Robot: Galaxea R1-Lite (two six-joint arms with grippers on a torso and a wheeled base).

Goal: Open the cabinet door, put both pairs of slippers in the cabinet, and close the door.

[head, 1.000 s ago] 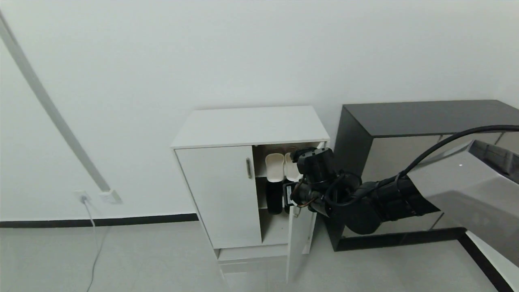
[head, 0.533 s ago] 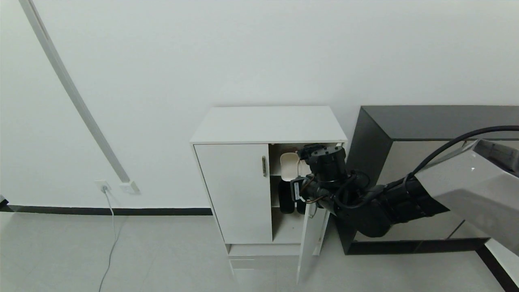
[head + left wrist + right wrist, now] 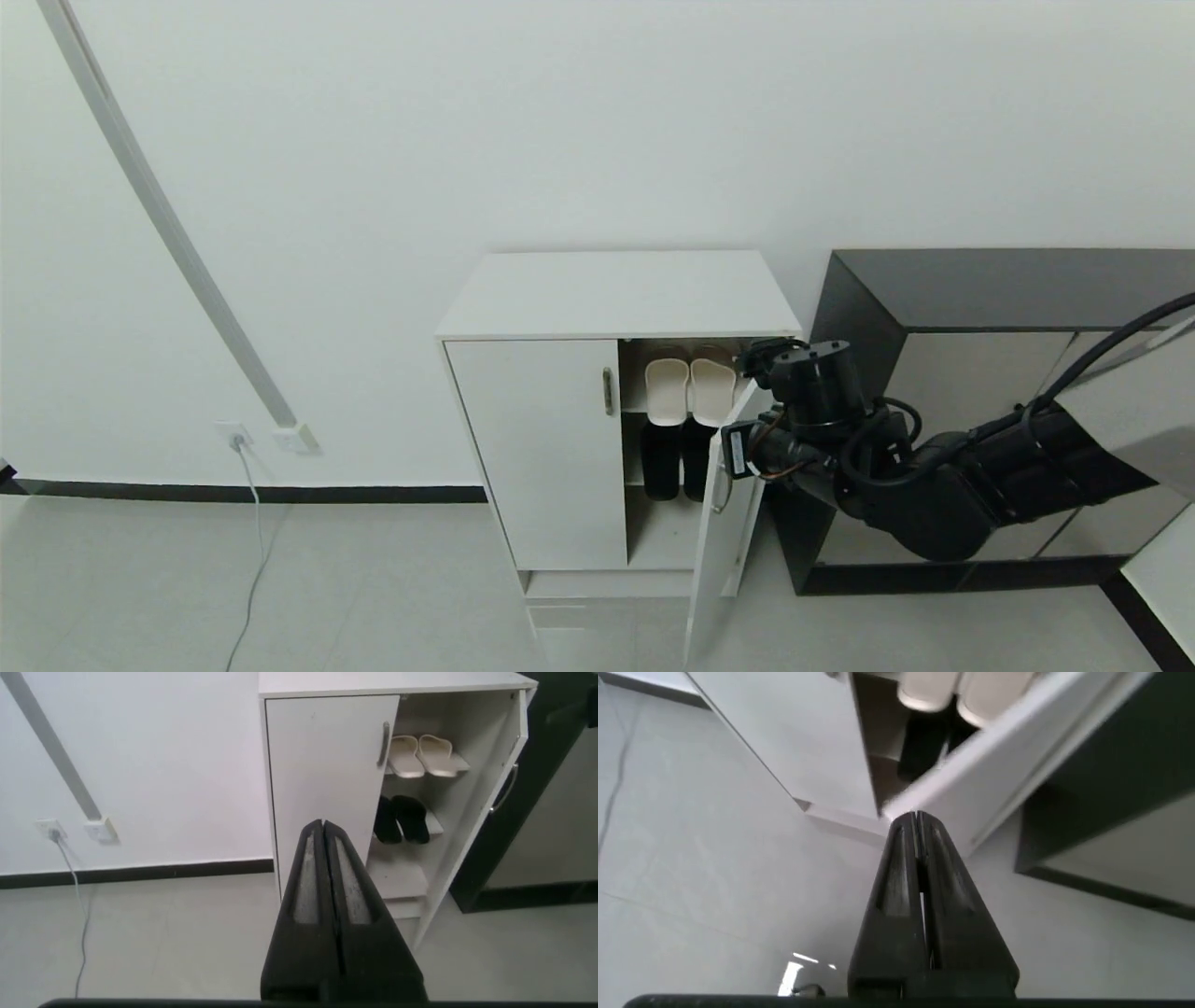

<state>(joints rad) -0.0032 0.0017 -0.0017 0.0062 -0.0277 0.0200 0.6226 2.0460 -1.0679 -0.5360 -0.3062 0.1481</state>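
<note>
Well in front of the cabinet [image 3: 616, 294], the left end effector [image 3: 322, 826] had its fingers pressed together, empty. Just outside the cabinet's open right door [image 3: 717, 523], the right end effector [image 3: 917, 819] was likewise closed and empty, its tip at the door's edge. Inside the cabinet, white slippers [image 3: 691, 390] sat above black slippers [image 3: 677, 459]. We judged that a push might slip off that edge, or that protruding heels might block the door.
</note>
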